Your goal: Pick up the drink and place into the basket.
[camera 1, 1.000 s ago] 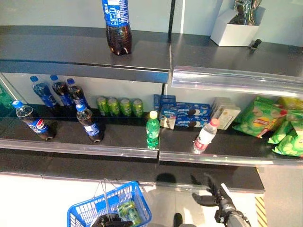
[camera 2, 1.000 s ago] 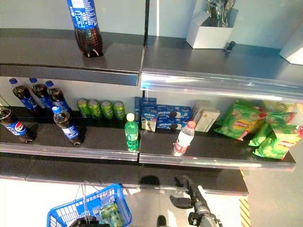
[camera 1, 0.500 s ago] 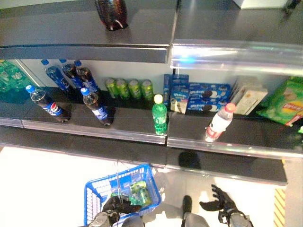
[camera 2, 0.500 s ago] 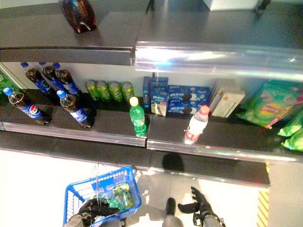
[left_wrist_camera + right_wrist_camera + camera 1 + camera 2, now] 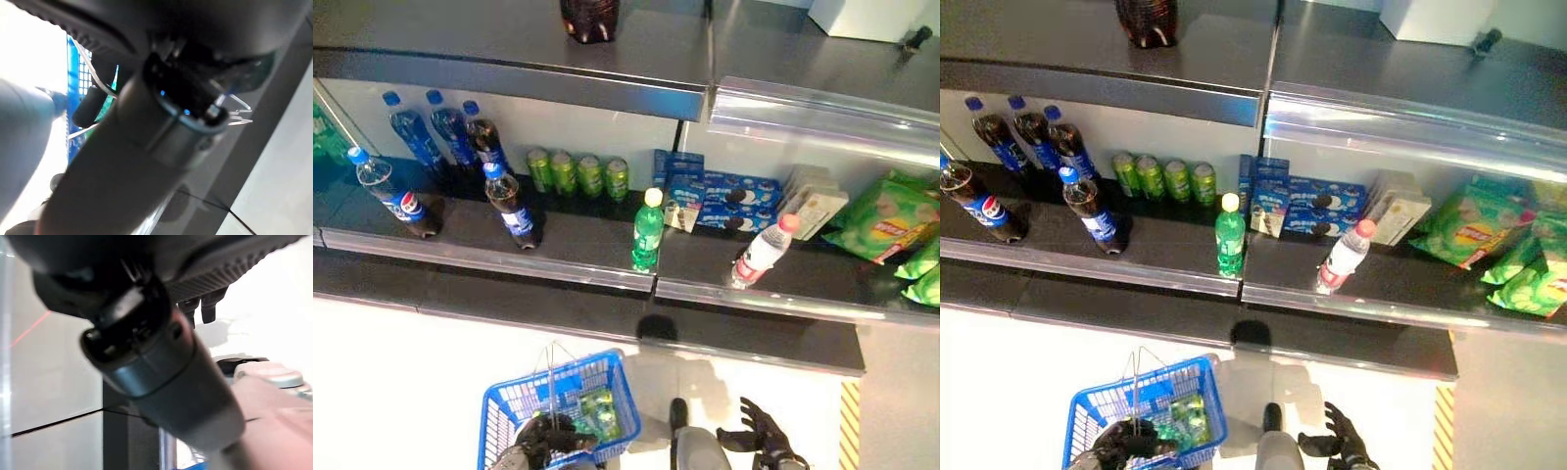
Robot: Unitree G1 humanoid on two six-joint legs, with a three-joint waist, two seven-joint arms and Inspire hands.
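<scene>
Left eye view: the left hand (image 5: pixel 548 438) is low at the near left, its fingers curled round the wire handle of the blue basket (image 5: pixel 505 406), which hangs over the pale floor with green cans (image 5: pixel 598 415) lying inside. The right hand (image 5: pixel 759 437) is at the near right, fingers spread and holding nothing, well apart from the shelf. The green bottle (image 5: pixel 647 231) stands upright on the middle shelf (image 5: pixel 578 257), cap up, its long axis vertical, close to the shelf's front lip. To its right, a clear bottle with a red cap (image 5: pixel 762 252) stands upright. To the left, two cola bottles (image 5: pixel 512 204) stand forward of a row of three at the back. Green cans in a row (image 5: pixel 577 174) and blue biscuit boxes (image 5: pixel 719 200) sit behind the green bottle, leaving open room at its front and sides.

Right eye view: same layout; green snack bags (image 5: pixel 1489 240) fill the shelf's far right. Bare floor lies between the basket and the right hand.

Left wrist view: the arm's dark bulk fills the frame; blue basket mesh (image 5: pixel 73 93) and wire handle (image 5: pixel 85 129) show past a dark finger.

Right wrist view: only the tips of straight fingers (image 5: pixel 204 307) show, over pale floor.
</scene>
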